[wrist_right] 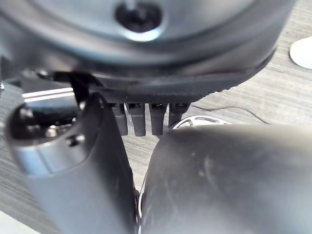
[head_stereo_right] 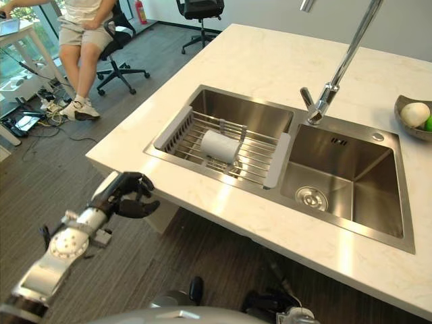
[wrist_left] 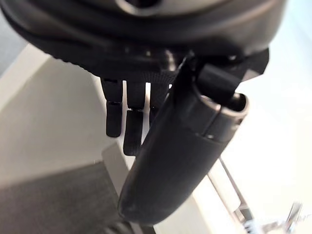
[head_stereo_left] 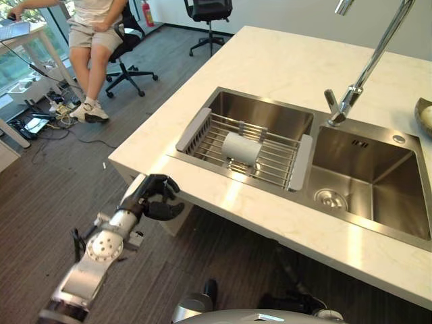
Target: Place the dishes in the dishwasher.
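A white cup (head_stereo_left: 241, 148) lies on its side on a wire rack (head_stereo_left: 283, 164) set across the left basin of a steel double sink (head_stereo_left: 378, 182), well apart from the fingers of either hand. The left hand (head_stereo_left: 156, 197) hangs below the counter's (head_stereo_left: 270, 67) near corner, its fingers (wrist_left: 130, 130) loosely curled around nothing, the thumb (wrist_left: 180, 161) standing apart from them. The right hand (wrist_right: 73, 161) points at the floor, its fingers (wrist_right: 146, 119) hanging relaxed and empty. A tall tap (head_stereo_left: 368, 67) rises behind the sink. A bowl (head_stereo_right: 413, 118) of fruit sits at the counter's far right. A seated person (head_stereo_left: 94, 40) occupies an office chair (head_stereo_left: 128, 47) beyond the counter.
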Motion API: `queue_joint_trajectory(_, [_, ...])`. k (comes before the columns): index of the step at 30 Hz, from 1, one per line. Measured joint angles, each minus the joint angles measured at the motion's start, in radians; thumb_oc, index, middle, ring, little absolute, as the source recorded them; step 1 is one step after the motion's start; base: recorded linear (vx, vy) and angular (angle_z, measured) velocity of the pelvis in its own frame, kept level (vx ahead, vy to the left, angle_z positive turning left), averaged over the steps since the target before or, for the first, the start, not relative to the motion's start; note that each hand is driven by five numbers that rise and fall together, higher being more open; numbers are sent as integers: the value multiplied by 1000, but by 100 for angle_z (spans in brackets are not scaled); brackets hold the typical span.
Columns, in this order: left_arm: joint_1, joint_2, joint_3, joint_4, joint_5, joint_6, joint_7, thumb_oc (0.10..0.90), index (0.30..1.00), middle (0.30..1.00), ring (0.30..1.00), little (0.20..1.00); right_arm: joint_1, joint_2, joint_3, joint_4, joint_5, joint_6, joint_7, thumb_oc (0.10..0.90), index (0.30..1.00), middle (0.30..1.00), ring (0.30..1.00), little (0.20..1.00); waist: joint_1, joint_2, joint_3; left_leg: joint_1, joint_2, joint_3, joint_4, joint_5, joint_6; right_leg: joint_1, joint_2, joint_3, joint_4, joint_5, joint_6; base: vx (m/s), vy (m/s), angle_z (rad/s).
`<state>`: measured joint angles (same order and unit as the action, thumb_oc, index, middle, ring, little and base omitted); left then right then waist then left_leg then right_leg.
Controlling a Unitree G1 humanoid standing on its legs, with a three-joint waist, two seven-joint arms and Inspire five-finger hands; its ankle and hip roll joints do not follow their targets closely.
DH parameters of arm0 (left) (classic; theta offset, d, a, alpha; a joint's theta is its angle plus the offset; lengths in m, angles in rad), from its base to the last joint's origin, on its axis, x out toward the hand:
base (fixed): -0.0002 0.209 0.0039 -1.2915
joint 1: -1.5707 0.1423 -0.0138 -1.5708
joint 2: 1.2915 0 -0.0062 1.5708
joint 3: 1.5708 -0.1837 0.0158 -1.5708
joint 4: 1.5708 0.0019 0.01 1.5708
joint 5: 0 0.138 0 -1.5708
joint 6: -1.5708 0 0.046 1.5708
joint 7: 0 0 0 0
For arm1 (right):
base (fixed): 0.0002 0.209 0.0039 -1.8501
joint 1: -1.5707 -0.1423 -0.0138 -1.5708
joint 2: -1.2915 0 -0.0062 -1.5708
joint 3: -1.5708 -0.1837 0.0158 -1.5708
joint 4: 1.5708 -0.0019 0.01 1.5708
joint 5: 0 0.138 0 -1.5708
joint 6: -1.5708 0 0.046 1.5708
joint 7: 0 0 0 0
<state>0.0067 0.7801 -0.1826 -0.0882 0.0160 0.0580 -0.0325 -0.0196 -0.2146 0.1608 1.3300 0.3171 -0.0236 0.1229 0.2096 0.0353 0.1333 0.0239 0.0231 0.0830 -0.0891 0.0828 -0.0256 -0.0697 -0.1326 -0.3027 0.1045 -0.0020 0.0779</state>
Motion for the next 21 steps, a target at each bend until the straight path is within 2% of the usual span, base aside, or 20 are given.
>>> queue_joint_trajectory(1, [-143, 62, -43, 1, 139, -6, -48, 800, 900, 900, 900, 900, -3, -6, 35, -1, -2, 4, 0, 800, 900, 900, 900, 900, -3, 7, -13, 1, 0, 12, 0, 2, -3, 9, 0, 1, -15, 4, 6, 24, -14, 8])
queue_joint_trajectory(2, [-195, 118, -106, 0, 178, -23, -78, 800, 900, 900, 900, 900, -7, -13, 60, -1, -2, 6, 1, 800, 900, 900, 900, 900, -11, 16, -18, 4, 0, 19, 0, 4, -5, 17, 0, 1, -28, 5, 8, 24, -12, -8])
queue_joint_trajectory(3, [-219, 125, -126, 0, 195, -43, -80, 800, 900, 900, 900, 900, -8, -16, 60, -1, -2, 6, 3, 800, 900, 900, 900, 900, -18, 24, -24, 6, -2, 25, 0, 2, -4, 18, -1, 3, -33, 6, 9, 22, -6, -23])
queue_joint_trajectory(4, [-268, 89, -126, 1, 213, -61, -60, 800, 900, 900, 900, 900, -8, -20, 61, -4, -2, 9, 6, 800, 900, 900, 900, 900, -28, 29, -31, 9, -4, 42, 0, 1, -2, 18, -4, 9, -36, 9, 14, 25, -5, -31])
queue_joint_trajectory(5, [-326, 55, -129, 0, 227, -82, -52, 800, 900, 900, 900, 900, -8, -19, 71, -13, -2, 13, 7, 800, 900, 900, 900, 900, -43, 23, -40, 12, -4, 52, -1, -1, 1, 15, -5, 13, -34, 12, 18, 20, -2, -35])
queue_joint_trajectory(8, [-415, 21, -128, -2, 233, -126, -29, 800, 900, 900, 900, 900, -7, -6, 98, -30, -4, 18, 10, 800, 900, 900, 900, 900, -77, 7, -86, 19, 4, 105, -6, -14, 8, -21, -12, 23, 20, 11, 17, 23, 4, -58])
queue_joint_trajectory(9, [-430, -8, -125, -2, 232, -141, -7, 800, 900, 900, 900, 900, -5, 5, 96, -30, -3, 18, 12, 800, 900, 900, 900, 900, -107, -1, -114, 40, 6, 126, -7, -29, 3, -29, -16, 26, 30, 15, 12, 19, 10, -71])
queue_joint_trajectory(11, [-428, -68, -125, -6, 219, -157, -6, 800, 900, 900, 900, 900, 2, 3, 96, -31, -2, 18, 23, 800, 900, 900, 900, 900, -130, 10, -151, 47, 10, 118, -6, -46, -4, -23, -2, 30, 2, 26, -3, 16, 12, -53])
queue_joint_trajectory(13, [-427, -122, -131, -16, 184, -174, -10, 800, 900, 900, 900, 900, 0, -3, 94, -35, -1, 20, 26, 800, 900, 900, 900, 900, -148, 23, -152, 58, 18, 119, 0, -46, -3, 1, 15, 28, -43, 51, -18, 24, 24, -25])
queue_joint_trajectory(15, [-420, -231, -160, -6, 64, -182, -11, 800, 900, 900, 900, 900, 4, -19, 94, -38, -1, 21, 27, 800, 900, 900, 900, 900, -163, 34, -149, 79, 30, 102, 4, -46, 8, 56, 40, 27, -118, 75, -24, 21, 31, -8])
queue_joint_trajectory(18, [-420, -249, -180, 2, 12, -180, -10, 800, 900, 900, 900, 900, 11, -23, 93, -28, -2, 22, 27, 800, 900, 900, 900, 900, -164, 36, -138, 93, 35, 57, 2, -48, 7, 112, 57, 29, -211, 109, -27, 13, 30, -8])
queue_joint_trajectory(21, [-409, -249, -174, 4, -29, -178, -5, 800, 900, 900, 900, 900, 39, -40, 77, -24, 1, 21, 25, 800, 900, 900, 900, 900, -162, 51, -115, 108, 38, 47, 2, -48, 7, 129, 60, 29, -211, 100, -32, 15, 42, -2])
